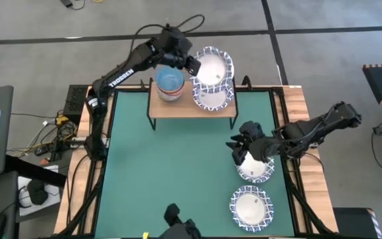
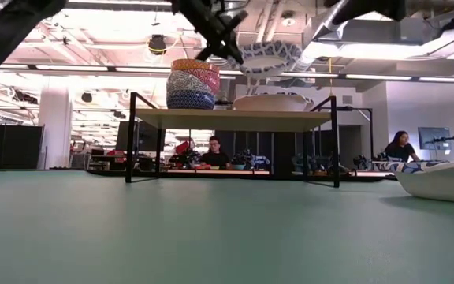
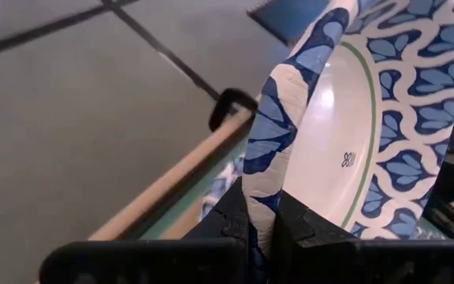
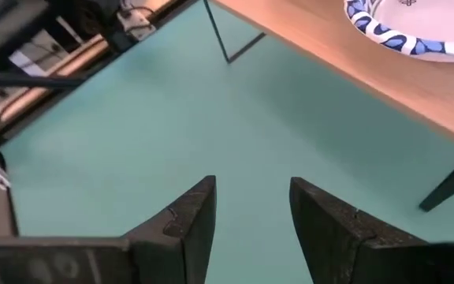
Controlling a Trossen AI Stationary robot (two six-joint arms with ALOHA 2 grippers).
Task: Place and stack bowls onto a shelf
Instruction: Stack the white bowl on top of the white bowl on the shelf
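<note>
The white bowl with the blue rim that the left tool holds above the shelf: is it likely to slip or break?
The held bowl is pinched only at its rim by the left tool, so it might pivot or slip. It looks thin, probably paper: light, flexible, unlikely to break if dropped on the shelf.

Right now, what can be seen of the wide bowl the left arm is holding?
The held bowl is wide, white inside, with a blue leaf-patterned scalloped rim and a thin green ring; it looks like thin paper. The left gripper is shut on its rim, holding it tilted in the air above the shelf and over another patterned bowl resting there. Nothing else visibly touches it.
</note>
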